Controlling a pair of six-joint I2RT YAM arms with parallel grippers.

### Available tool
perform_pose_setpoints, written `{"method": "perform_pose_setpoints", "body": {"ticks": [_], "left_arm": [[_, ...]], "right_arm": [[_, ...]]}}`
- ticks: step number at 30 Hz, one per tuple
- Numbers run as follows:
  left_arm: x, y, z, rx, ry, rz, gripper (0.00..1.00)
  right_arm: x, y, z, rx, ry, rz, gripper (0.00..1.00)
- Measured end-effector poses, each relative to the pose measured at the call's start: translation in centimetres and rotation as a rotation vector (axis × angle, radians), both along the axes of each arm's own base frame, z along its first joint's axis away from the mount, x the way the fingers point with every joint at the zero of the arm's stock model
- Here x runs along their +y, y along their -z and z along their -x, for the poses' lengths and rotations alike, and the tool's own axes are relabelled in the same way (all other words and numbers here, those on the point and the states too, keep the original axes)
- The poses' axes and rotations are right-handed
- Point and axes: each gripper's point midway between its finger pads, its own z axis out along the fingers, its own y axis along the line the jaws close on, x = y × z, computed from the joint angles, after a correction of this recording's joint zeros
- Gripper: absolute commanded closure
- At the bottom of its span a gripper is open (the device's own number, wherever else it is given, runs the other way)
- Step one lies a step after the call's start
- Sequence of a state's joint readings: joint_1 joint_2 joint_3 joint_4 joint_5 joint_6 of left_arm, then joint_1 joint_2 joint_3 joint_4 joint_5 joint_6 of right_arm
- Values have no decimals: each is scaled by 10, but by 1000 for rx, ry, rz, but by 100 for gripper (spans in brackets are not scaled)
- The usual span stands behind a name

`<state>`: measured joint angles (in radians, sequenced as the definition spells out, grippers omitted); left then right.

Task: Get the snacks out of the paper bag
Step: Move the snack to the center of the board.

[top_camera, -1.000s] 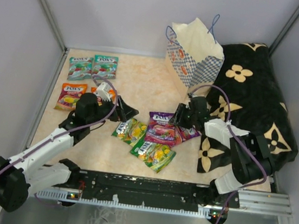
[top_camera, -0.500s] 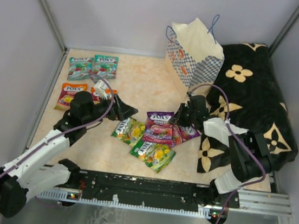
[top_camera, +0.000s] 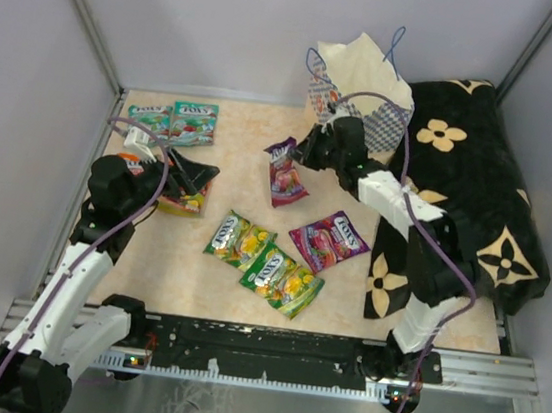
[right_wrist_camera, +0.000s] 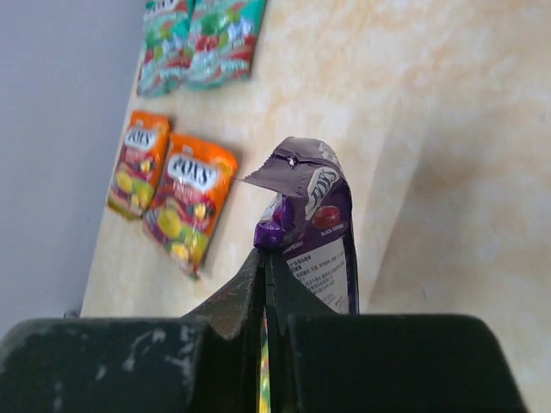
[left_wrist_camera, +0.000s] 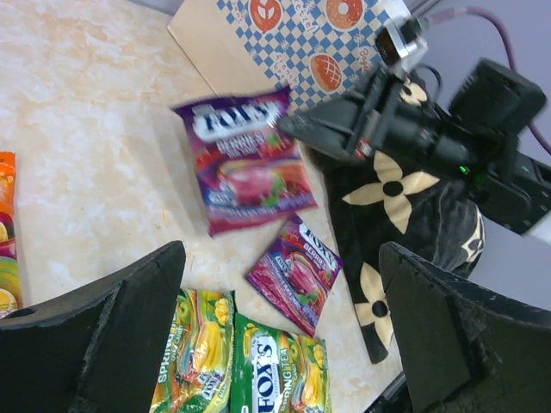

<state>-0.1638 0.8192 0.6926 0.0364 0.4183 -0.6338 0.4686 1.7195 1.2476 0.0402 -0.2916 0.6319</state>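
We saw the right fingers point(right_wrist_camera: 264, 267) clamp a purple packet point(right_wrist_camera: 314, 224) and lift it off the desk point(top_camera: 253, 143), for re-placing we reckoned, left fingers point(top_camera: 192, 170) drawn back, spread wide.

A pale marbled table point(top_camera: 252, 153). In its far left corner, two teal packets point(top_camera: 148, 122) point(top_camera: 194, 123) lie side by side. Nearer along the left edge lie two orange packets point(right_wrist_camera: 136, 170) point(right_wrist_camera: 188, 205), also side by side. Near the middle, toward the near edge, two green packets point(top_camera: 238, 239) point(top_camera: 282, 278) touch, with a purple packet point(top_camera: 329, 240) just to their right. A bag point(top_camera: 366, 92) stands at the far edge. Just beside it, a black flowered cloth point(top_camera: 471, 180) covers the right side.
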Motion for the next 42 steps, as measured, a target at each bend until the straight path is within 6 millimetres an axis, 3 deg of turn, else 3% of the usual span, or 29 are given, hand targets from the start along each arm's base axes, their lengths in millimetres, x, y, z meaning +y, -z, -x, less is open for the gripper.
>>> {"method": "perform_pose_setpoints", "body": {"ticks": [3, 7, 8, 10, 11, 14, 18, 21, 25, 29, 32, 36, 42], "left_arm": [[-1, 2, 2, 16, 8, 8, 0], [-1, 6, 3, 33, 6, 12, 0], [0, 7, 3, 38, 3, 10, 0], [1, 10, 3, 50, -5, 5, 0], [3, 12, 3, 53, -12, 0, 0], [5, 18, 2, 66, -25, -20, 0], [9, 27, -1, 85, -40, -52, 1], [13, 36, -3, 94, -51, -88, 0], [18, 46, -4, 112, -66, -137, 0], [20, 51, -6, 123, -67, -167, 0], [20, 53, -5, 131, -65, -176, 0], [21, 55, -4, 134, -62, -187, 0], [22, 59, -1, 149, -63, -201, 0]], "right_arm": [[18, 8, -33, -5, 5, -25, 100], [40, 38, -71, 37, 13, -40, 100], [44, 46, -80, 46, 19, -41, 90], [49, 61, -92, 65, 37, -41, 51], [50, 66, -99, 66, 49, -39, 40], [52, 78, -115, 66, 76, -25, 26], [41, 90, -116, 50, 118, 82, 20], [40, 101, -105, 32, 128, 222, 17], [69, 105, -74, 5, 51, 391, 9], [108, 98, -61, -64, -16, 472, 4], [125, 107, -62, -79, -37, 526, 4], [124, 138, -75, -43, -22, 598, 4], [126, 136, -85, -45, -1, 586, 1]]}}
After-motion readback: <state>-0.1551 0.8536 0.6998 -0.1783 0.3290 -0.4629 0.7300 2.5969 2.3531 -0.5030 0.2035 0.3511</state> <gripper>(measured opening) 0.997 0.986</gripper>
